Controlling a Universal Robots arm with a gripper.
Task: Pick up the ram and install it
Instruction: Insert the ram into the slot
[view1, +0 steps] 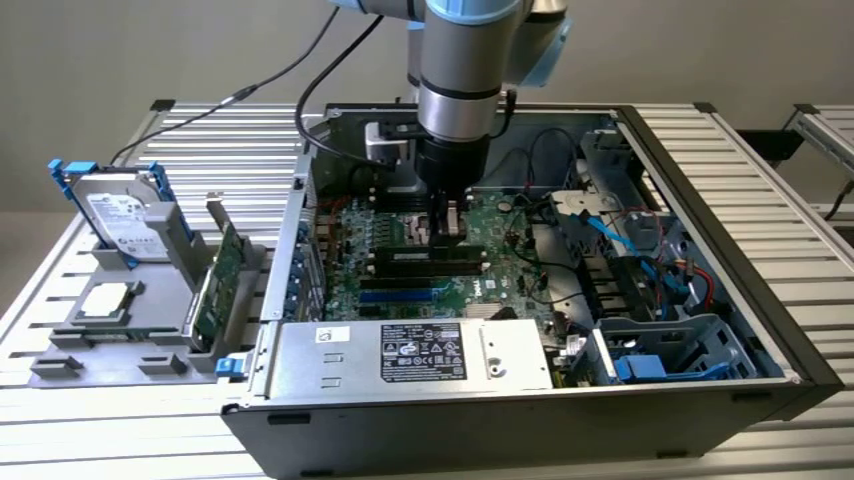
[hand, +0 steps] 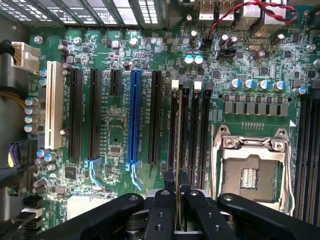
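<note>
Fingers (hand: 170, 185) sit nearest in the wrist view, pinching the ram (hand: 176, 145) by its upper edge. It runs edge-on away from the fingertips, lined up over a black slot (hand: 184, 130) on the motherboard (hand: 115, 125); whether it is seated I cannot tell. I judge it light, stiff and fragile, best held by its bare edges, off the chips and contacts. The socket (hand: 250, 172) lies just beside the fingers.

From the exterior view, the arm (view1: 461, 100) stands inside the open case (view1: 467, 440) on a slatted table (view1: 761, 140). Cables (view1: 614, 232) and walls leave little room around the fingers.
</note>
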